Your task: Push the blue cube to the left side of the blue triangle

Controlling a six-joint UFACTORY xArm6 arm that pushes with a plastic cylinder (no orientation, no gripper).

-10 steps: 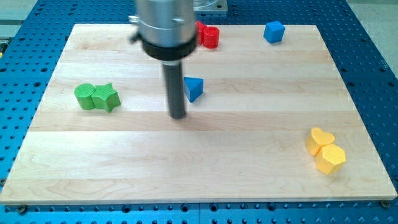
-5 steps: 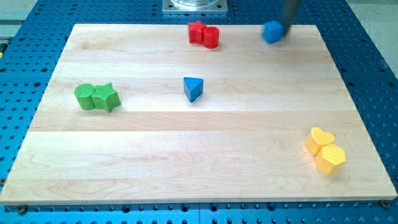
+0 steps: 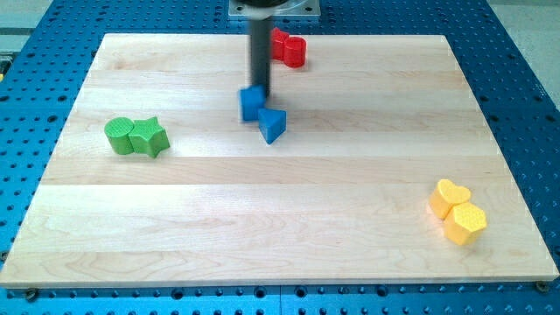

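Observation:
The blue cube (image 3: 252, 105) sits near the middle of the wooden board (image 3: 350, 201), touching the upper left of the blue triangle (image 3: 272, 125). My tip (image 3: 261, 93) is at the cube's top right edge, right against it. The dark rod rises from there to the view's top.
Two red blocks (image 3: 288, 47) sit together at the view's top, just right of the rod. A green cylinder and green star (image 3: 136, 136) touch at the left. A yellow heart (image 3: 450, 197) and yellow hexagon (image 3: 465, 223) touch at the lower right.
The blue cube has moved from the view's top right corner down and left to beside the blue triangle. My rod has moved with it from the top right to the middle.

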